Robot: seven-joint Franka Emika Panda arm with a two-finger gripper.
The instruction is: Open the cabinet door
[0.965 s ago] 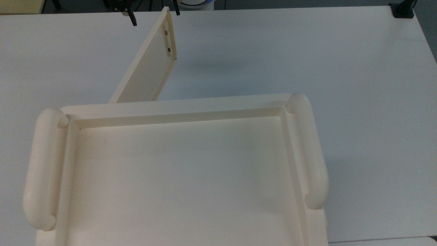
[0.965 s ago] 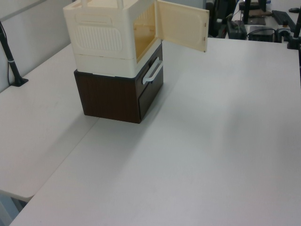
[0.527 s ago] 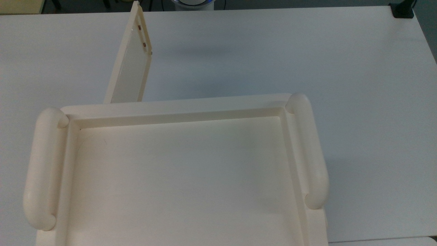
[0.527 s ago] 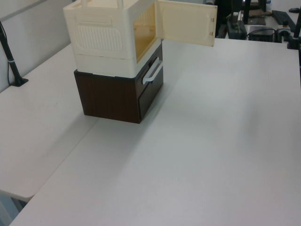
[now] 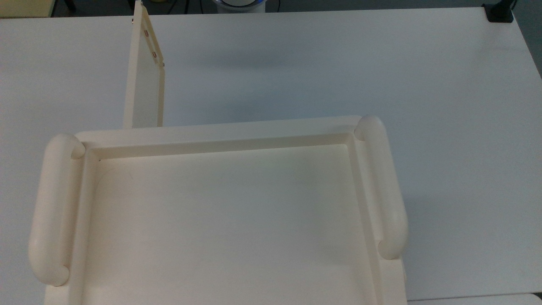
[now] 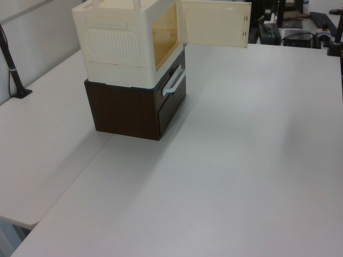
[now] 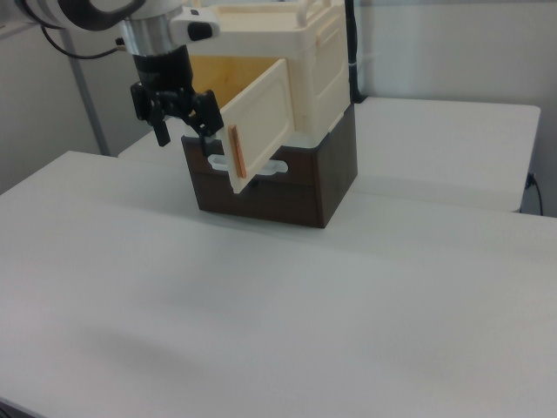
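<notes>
The cabinet door (image 5: 144, 84) is a thin cream panel with small metallic fittings near its free edge. It stands swung wide open from the cream cabinet (image 6: 126, 40), pointing almost straight out from the front. The left view shows the cabinet door (image 6: 214, 22) and the yellowish inside of the cabinet. In the right view my gripper (image 7: 185, 126) hangs open just to the left of the cabinet door (image 7: 261, 122), near its free edge, with nothing between its black fingers. The cabinet's recessed top (image 5: 220, 135) has two rounded side handles.
The cabinet sits on a dark brown drawer unit (image 6: 136, 107) with a white handle (image 6: 174, 83), on a white table (image 6: 241, 160). A black pole (image 6: 13, 69) is clamped at the left view's left table edge. Desks with equipment (image 6: 300, 21) lie beyond the table.
The door has swung further open, toward the top view's left. The gripper's fingertips, seen beside the door's free edge a second ago, have left the top view.
</notes>
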